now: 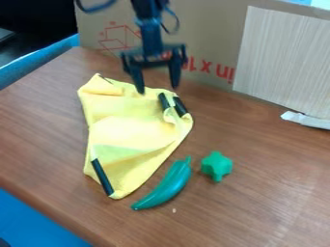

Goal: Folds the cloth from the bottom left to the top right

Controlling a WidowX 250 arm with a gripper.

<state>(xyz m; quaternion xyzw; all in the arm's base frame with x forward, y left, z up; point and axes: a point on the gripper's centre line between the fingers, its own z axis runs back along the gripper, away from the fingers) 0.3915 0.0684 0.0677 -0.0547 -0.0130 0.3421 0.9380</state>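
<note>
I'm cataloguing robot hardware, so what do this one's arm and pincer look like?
The arm is nearly black, with a slim, straight lower section. Thin dark cables loop out beside it. The pincer matches its dark colour: a wide crosspiece with two long fingers that narrow towards the tips. I can't make out any markings on either.

Black arm [151, 37] at the top edge — pincer [157, 89] pointing down, fingers [174, 73] wide apart.

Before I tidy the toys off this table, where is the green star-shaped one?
In the camera view, the star sits right of center on the table, just right of the green pepper.
</note>
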